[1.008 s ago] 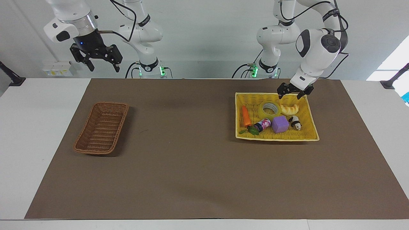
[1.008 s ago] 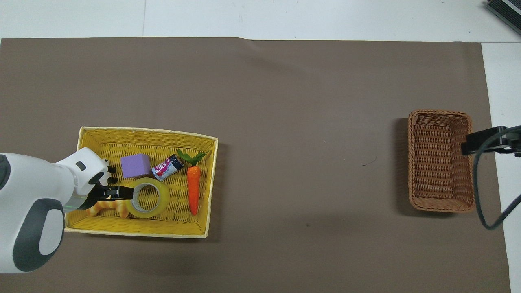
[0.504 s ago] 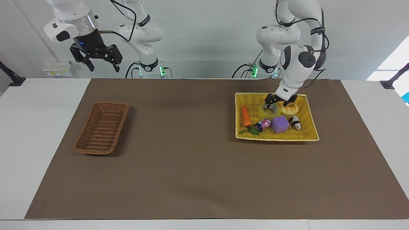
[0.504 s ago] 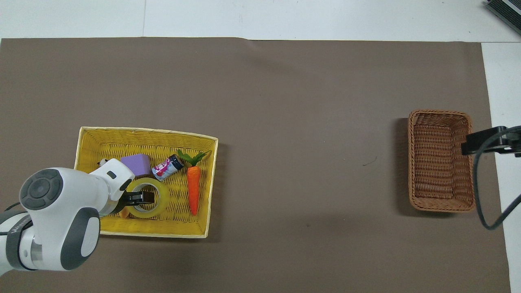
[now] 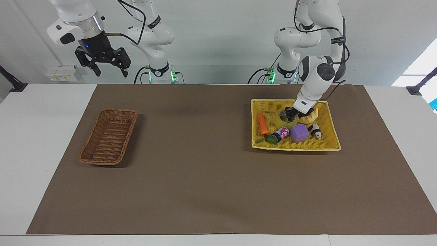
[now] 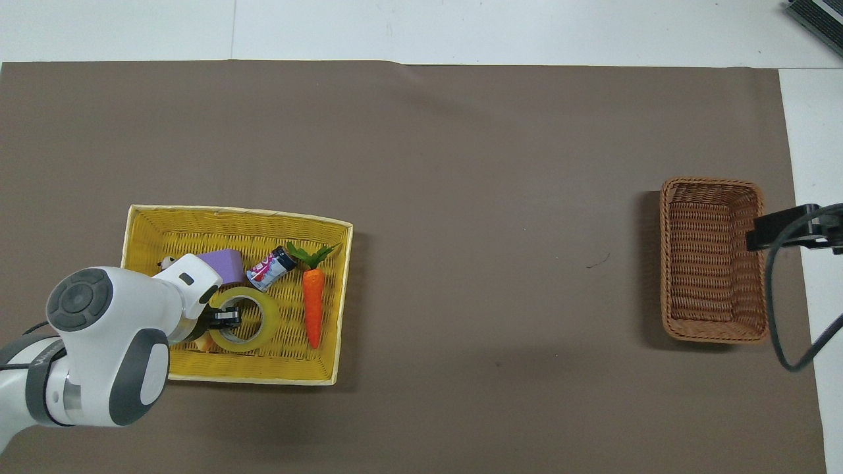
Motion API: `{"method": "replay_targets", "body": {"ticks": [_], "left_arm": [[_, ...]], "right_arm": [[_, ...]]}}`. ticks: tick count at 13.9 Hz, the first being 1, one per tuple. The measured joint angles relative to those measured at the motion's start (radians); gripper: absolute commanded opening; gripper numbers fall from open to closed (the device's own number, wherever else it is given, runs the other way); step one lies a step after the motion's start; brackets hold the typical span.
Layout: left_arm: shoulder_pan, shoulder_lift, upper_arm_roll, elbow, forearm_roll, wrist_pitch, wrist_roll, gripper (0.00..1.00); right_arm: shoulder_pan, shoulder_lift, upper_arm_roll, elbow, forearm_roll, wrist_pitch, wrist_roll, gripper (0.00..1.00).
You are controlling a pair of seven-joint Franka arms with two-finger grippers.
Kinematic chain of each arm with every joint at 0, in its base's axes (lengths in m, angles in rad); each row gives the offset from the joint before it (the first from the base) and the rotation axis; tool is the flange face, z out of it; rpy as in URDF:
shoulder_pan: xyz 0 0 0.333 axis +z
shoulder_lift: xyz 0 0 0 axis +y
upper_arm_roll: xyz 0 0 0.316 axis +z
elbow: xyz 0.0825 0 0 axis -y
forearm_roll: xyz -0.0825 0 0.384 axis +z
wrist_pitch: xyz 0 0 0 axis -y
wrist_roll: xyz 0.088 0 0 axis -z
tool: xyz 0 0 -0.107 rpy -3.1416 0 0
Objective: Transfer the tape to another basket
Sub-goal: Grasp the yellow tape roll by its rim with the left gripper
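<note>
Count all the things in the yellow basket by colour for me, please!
Yellow: 1, the tape
Orange: 1, the carrot
Purple: 1, the cube
Tan: 1, the bread
Black-and-white: 1, the panda toy
Dark with pink label: 1, the small bottle
Total: 6

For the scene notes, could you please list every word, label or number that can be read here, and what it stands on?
No text can be read.
The small bottle in the yellow basket has a pink and white printed label: too small to read.
The left arm's black band has pale lettering: too small to read.
Nothing else shows print.
</note>
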Motion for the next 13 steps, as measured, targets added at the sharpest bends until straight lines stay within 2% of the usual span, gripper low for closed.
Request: {"method": "replay_targets", "body": {"ticks": [6,10,13], "left_arm": [[0.000,0.002,0.002,0.006,0.000,-0.014,-0.003,0.00],[0.000,-0.005,0.005,0.084,0.000,-0.159,-0.003,0.00],[0.000,-0.051,0.007,0.139,0.000,-0.259,-0.003,0.00]], "right_arm": [[0.000,0.000,0.000,0.000,0.000,0.000,0.000,1.00],[0.000,0.000,0.000,0.000,0.000,0.000,0.000,1.00],[0.000,0.000,0.000,0.000,0.000,0.000,0.000,1.00]]}}
